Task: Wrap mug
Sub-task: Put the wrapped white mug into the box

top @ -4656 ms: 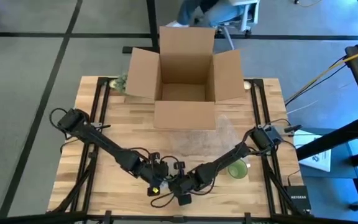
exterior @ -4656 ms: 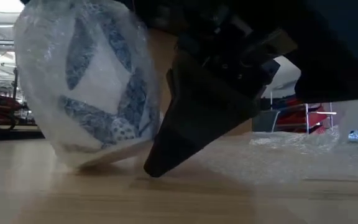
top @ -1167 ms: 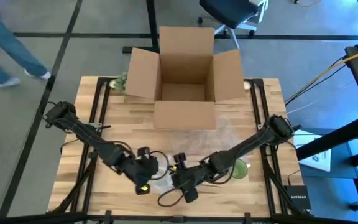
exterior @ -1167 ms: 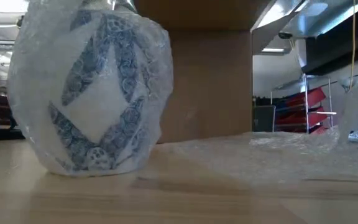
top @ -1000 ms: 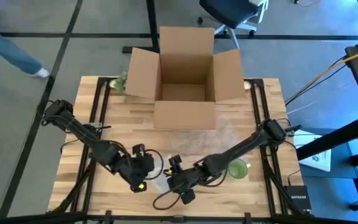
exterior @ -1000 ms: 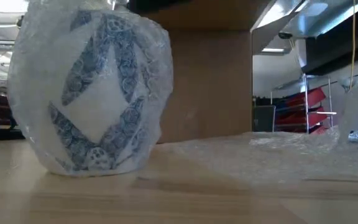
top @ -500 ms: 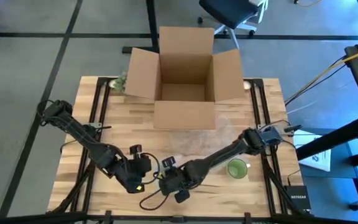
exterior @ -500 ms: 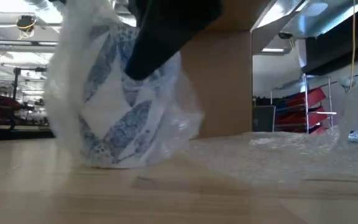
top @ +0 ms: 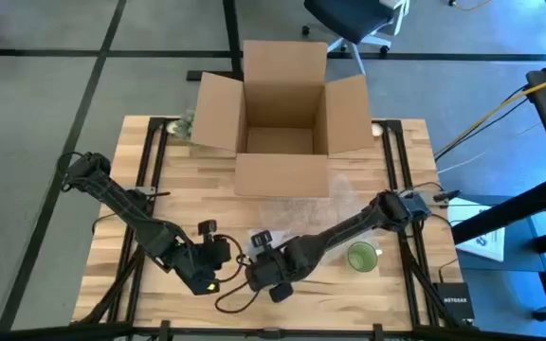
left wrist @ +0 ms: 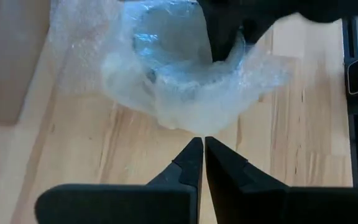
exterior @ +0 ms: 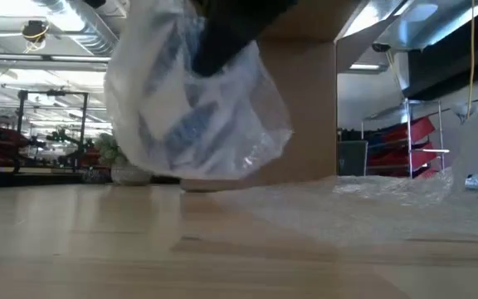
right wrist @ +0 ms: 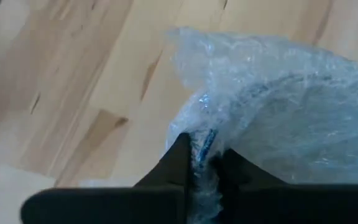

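Note:
The mug [exterior: 193,108], white with a blue pattern and bundled in bubble wrap, hangs above the table near its front edge. My right gripper [right wrist: 202,152] is shut on it; in the high view this gripper [top: 257,263] is at the front middle. My left gripper [left wrist: 199,146] is shut and empty. Its tips sit just short of the wrap's loose lower edge [left wrist: 185,121], to the table's left of the mug [left wrist: 166,37]. In the high view the left gripper [top: 218,258] is beside the right one. My right gripper pinches the wrapped mug at its upper edge [right wrist: 205,142], bubble wrap and a blue-patterned strip between its two fingers. The fingers [exterior: 231,33] come from above, slanting down. The mug hangs tilted below them, clear of the table, with loose wrap trailing.
An open cardboard box [top: 282,104] stands at the table's far middle. A sheet of bubble wrap [top: 311,204] lies in front of it, also in the low view [exterior: 372,208]. A green round object [top: 361,257] sits at the front right.
The wrapped mug stood upright on the table a second ago. My right gripper took hold of it at the top, tipped it and lifted it clear; it now hangs tilted. My left arm drew back a little toward the table's left.

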Action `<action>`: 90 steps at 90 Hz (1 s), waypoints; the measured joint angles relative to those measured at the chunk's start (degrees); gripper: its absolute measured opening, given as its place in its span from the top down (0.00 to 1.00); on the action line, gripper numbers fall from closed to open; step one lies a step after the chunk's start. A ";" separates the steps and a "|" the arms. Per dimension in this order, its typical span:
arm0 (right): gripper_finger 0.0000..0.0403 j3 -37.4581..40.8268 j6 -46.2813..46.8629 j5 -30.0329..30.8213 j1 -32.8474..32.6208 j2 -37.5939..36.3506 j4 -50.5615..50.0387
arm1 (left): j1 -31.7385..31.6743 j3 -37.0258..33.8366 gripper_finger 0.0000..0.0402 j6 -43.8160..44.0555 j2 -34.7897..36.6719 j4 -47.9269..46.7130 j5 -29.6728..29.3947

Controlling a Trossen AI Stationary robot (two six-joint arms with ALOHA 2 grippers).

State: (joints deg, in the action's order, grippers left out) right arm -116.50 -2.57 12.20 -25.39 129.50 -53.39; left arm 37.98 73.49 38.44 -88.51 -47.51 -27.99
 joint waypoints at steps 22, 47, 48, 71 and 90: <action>0.97 1.02 -3.99 -0.36 0.46 0.15 3.44 | -1.17 0.00 1.00 2.03 0.00 -0.10 0.36; 0.97 1.11 -4.42 0.20 0.72 0.10 3.94 | -1.33 0.00 1.00 2.67 0.00 0.11 0.39; 0.97 1.11 -4.42 0.20 0.72 0.10 3.91 | -1.33 0.00 1.00 2.69 0.00 0.10 0.39; 0.97 1.09 -4.93 0.20 0.68 0.10 3.92 | -1.40 0.00 1.00 2.73 0.00 0.09 0.35; 0.97 1.02 -4.88 0.20 0.68 0.08 3.95 | -1.38 0.00 1.00 1.64 0.00 0.09 0.35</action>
State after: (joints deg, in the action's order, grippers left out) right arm -115.48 -7.45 12.40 -24.71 129.58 -49.44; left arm 36.60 73.49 40.07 -88.51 -47.42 -27.64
